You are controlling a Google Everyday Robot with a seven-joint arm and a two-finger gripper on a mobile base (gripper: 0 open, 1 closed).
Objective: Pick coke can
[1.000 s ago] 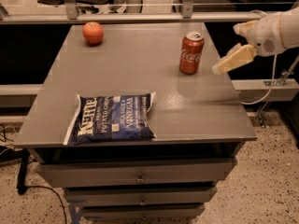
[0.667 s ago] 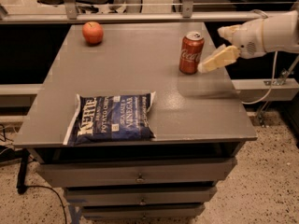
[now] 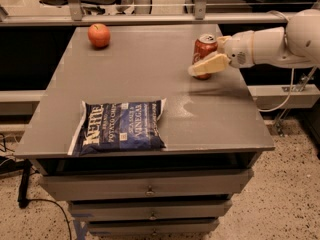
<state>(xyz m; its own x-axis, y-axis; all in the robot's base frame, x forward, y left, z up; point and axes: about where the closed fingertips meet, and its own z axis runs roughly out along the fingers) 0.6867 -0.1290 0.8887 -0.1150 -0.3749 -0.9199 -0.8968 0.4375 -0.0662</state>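
The coke can (image 3: 205, 46) stands upright on the worktop (image 3: 150, 74). The gripper (image 3: 207, 65) reaches in from the can's right and crosses low in front of it. The jaws are mostly open and closing. I'd centre the can between them at mid-height, squeeze gently, then lift straight up. The apple (image 3: 99, 35) sits well to the can's left and the chip bag (image 3: 120, 126) well nearer me, so neither should interfere.

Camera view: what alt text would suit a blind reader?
A robot's pincer is at a red coke can on the right of a grey table. An apple sits back left; a blue chip bag lies near the front.
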